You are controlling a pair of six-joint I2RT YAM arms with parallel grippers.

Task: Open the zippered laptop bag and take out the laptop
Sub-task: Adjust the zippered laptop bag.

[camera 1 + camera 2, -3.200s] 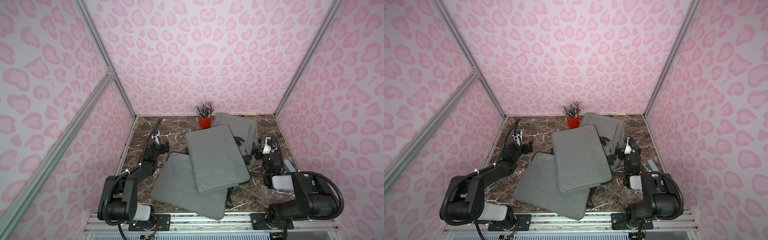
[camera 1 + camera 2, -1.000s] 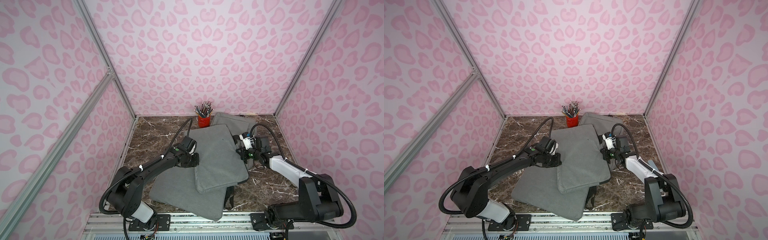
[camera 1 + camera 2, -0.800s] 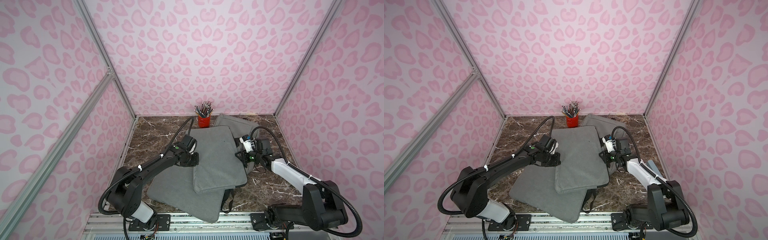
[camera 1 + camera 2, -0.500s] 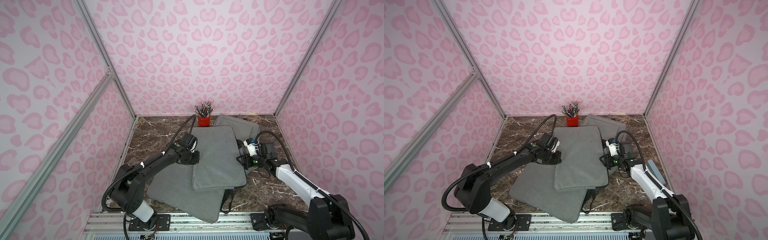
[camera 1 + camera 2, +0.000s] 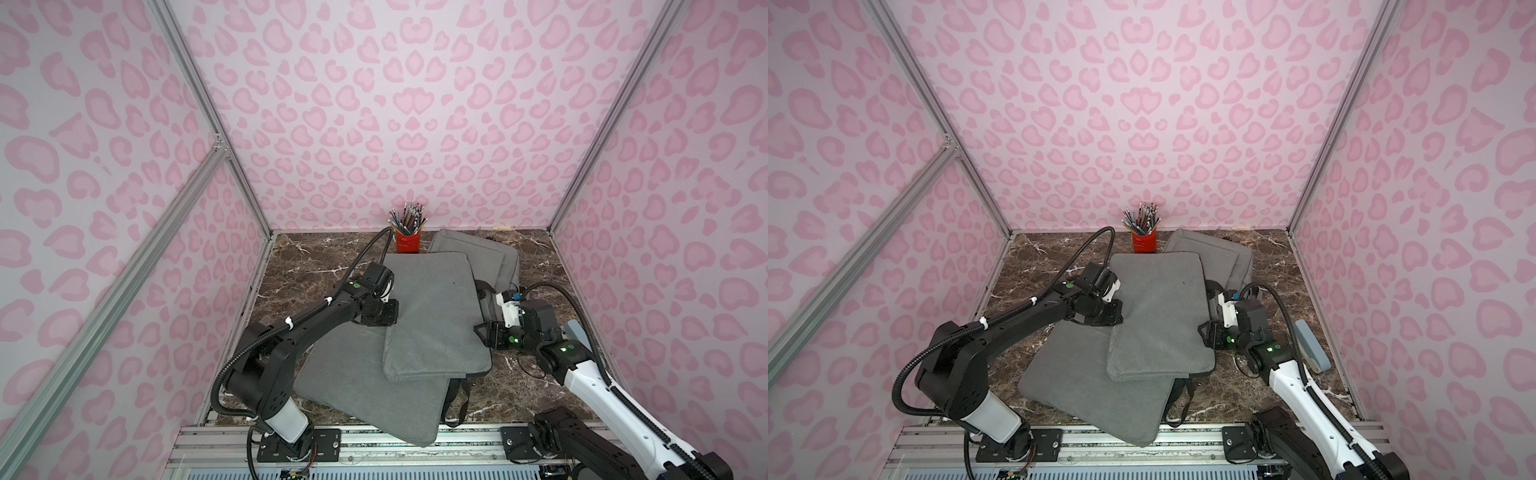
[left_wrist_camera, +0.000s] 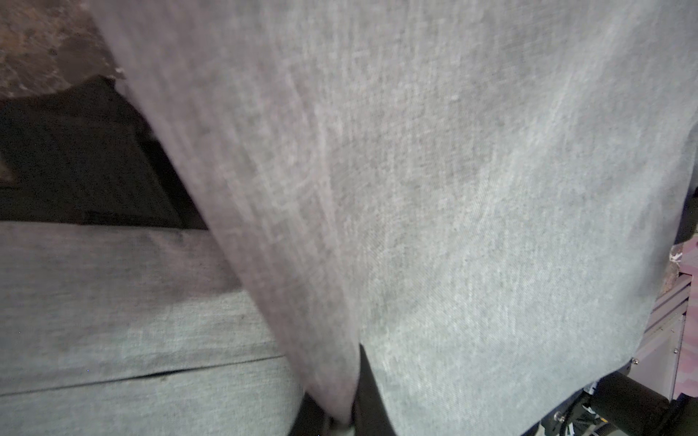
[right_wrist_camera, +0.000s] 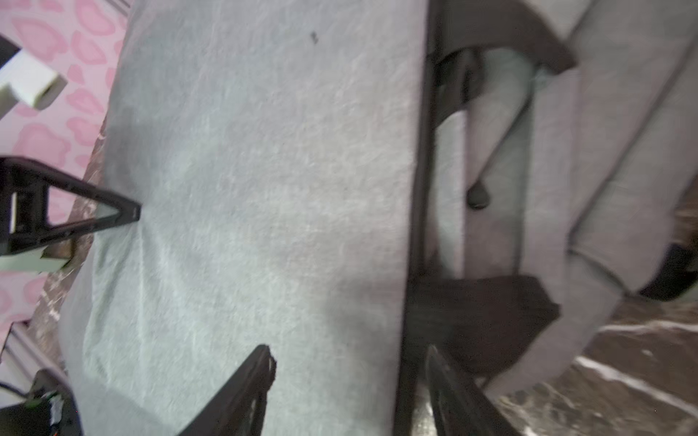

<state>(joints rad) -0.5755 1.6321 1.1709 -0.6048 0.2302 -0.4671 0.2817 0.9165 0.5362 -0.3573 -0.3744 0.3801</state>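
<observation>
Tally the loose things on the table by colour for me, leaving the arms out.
Grey: 3, namely upper bag, lower bag, back bag
Red: 1, pencil cup
Blue-grey: 1, flat piece near the right wall; what it is I cannot tell
Total: 5

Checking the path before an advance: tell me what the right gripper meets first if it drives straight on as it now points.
Most likely the zippered side edge of the upper grey laptop bag: the right gripper stands open with that edge between its fingers, though depth is unclear.
</observation>
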